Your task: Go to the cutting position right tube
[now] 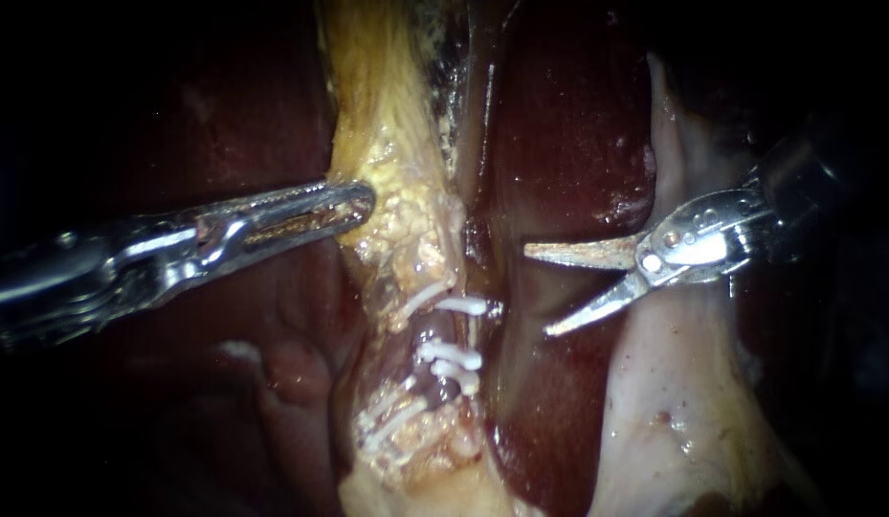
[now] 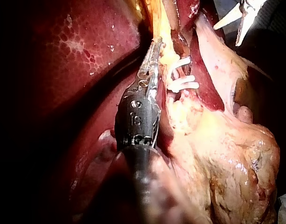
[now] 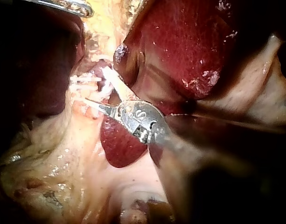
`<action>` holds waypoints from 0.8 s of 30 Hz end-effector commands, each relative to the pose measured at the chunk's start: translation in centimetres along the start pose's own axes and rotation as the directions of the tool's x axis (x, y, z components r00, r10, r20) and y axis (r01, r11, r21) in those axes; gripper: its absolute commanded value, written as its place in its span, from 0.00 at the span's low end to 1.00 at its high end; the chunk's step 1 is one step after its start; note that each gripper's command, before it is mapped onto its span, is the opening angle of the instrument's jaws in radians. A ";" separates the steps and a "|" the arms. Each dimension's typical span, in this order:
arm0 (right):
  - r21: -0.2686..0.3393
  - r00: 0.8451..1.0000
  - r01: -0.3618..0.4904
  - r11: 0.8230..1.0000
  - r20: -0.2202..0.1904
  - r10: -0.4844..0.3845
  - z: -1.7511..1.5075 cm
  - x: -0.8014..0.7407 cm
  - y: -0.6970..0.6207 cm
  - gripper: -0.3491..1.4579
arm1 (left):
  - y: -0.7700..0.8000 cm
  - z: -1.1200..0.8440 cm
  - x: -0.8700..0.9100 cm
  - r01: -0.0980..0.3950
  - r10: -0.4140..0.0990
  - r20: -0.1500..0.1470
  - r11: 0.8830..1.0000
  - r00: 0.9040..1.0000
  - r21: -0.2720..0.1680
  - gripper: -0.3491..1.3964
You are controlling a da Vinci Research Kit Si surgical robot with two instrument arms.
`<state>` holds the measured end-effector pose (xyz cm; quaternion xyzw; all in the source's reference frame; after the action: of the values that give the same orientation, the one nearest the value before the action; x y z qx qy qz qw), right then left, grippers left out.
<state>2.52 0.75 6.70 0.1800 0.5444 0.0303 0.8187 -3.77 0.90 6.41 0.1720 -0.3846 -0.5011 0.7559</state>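
Observation:
White clips (image 1: 460,306) (image 2: 182,84) (image 3: 84,83) cross a tube (image 1: 442,330) in the strip of yellow fatty tissue (image 1: 396,201) running down the middle of the endoscope view. My left instrument (image 1: 363,203) (image 2: 154,51) comes in from the left, its jaws shut on the edge of that yellow tissue above the clips. My right instrument (image 1: 536,292) (image 3: 95,85) comes in from the right with its two blades open, tips pointing at the clipped tube and a short way to its right. Nothing lies between the blades. I cannot tell which tube is the right one.
Dark red liver (image 1: 568,144) (image 2: 77,51) (image 3: 180,42) lies on both sides of the strip. Pale tissue (image 1: 674,383) sits under my right instrument. In the left wrist view the open blades (image 2: 236,18) show beyond the clips.

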 end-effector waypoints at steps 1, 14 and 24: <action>0.000 1.000 0.000 1.000 0.000 0.000 0.00 0.00 0.00 0.98 | 0.00 0.00 0.00 0.001 -0.001 0.000 1.000 1.000 0.000 0.00; 0.072 0.987 -0.158 0.985 -0.014 0.160 0.20 -0.17 -0.14 0.98 | 0.06 -0.28 -0.15 0.005 -0.005 -0.008 1.000 1.000 0.004 0.00; 0.139 0.936 -0.352 0.926 0.070 0.345 0.65 -0.60 -0.25 0.95 | 0.12 -0.88 -0.44 0.022 -0.021 0.037 1.000 0.999 -0.016 0.00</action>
<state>2.85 0.18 7.40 0.3385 0.4833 0.1322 0.7965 -3.10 1.25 5.69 0.1611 -0.3924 -0.5158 0.7443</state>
